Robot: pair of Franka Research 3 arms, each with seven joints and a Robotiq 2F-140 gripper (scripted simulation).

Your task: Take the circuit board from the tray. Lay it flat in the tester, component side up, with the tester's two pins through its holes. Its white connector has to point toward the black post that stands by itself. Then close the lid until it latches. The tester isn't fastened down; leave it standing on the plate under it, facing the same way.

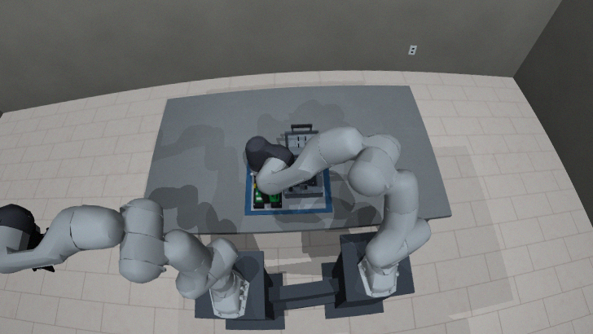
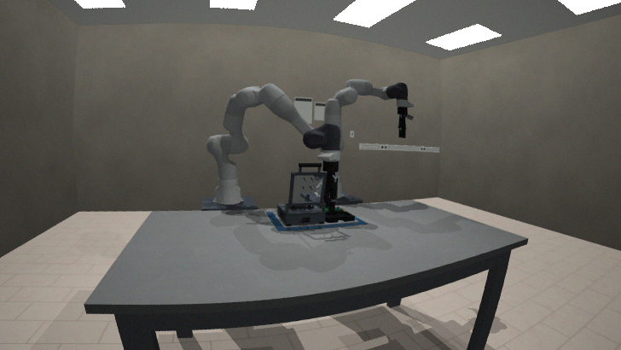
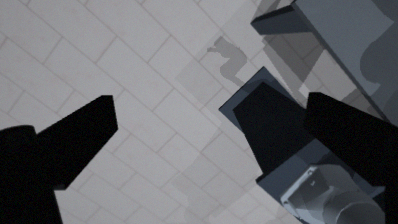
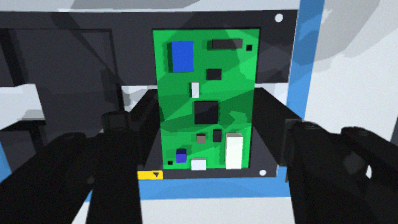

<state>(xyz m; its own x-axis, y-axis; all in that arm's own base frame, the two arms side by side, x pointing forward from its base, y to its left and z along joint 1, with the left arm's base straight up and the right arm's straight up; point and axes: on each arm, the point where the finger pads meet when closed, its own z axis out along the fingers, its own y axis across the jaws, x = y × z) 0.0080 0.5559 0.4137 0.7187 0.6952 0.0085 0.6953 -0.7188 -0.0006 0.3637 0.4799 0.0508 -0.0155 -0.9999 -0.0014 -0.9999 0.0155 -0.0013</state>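
Note:
The green circuit board (image 4: pixel 175 105) lies flat, component side up, between my right gripper's fingertips (image 4: pixel 207 112), which press on its long edges. It hangs slightly above the black tray (image 4: pixel 274 55) (image 2: pixel 344 217). Its white connector (image 4: pixel 234 151) is at the lower right in the right wrist view. The tester (image 1: pixel 303 192) (image 2: pixel 299 216) stands beside the tray, its lid (image 1: pixel 296 142) (image 2: pixel 296 191) raised. Both stand on the plate with the blue border (image 1: pixel 327 191) (image 4: pixel 306 65). My left gripper (image 3: pixel 210 111) (image 2: pixel 402 135) is open and empty, away from the table. The lone black post cannot be made out.
The raised lid's handle (image 1: pixel 301 125) (image 2: pixel 310 165) stands close to my right arm. That arm (image 1: pixel 336 145) hides part of the tester and tray in the top view. The grey table (image 1: pixel 186 124) (image 2: pixel 195 269) extends around the plate. My left arm (image 1: pixel 93 226) is stretched over the floor.

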